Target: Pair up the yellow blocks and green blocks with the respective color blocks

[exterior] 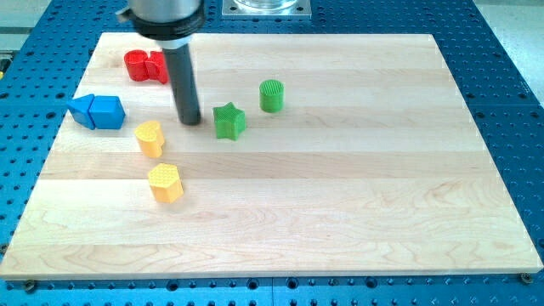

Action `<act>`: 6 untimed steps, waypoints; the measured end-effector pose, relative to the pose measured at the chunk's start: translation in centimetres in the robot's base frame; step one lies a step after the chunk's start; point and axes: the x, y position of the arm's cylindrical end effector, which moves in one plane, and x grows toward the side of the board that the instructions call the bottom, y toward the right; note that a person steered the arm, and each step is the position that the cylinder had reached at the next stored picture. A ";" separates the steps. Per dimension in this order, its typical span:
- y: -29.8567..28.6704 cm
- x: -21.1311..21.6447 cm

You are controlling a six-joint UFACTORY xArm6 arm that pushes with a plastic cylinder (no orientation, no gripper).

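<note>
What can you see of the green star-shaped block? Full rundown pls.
The green star-shaped block is a solid, matte, plastic-looking piece with a star outline, lying flat on the pale wooden board, left of centre in the upper half. Nothing touches it. My tip stands just to its left with a narrow gap. The green cylinder block sits apart, up and to its right. It looks intact.

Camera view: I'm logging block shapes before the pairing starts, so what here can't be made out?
- Red blocks, view's top left: my rod covers their right side, so shape and count are unclear.
- Blue blocks: touching; the seam between them is hard to read.
- Mount above my rod: cut off by the view's top edge.
- My tip shows, left of the green star; contact cannot be told.
</note>
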 end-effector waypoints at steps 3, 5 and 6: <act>-0.9 1.1; -5.8 8.8; -3.1 8.5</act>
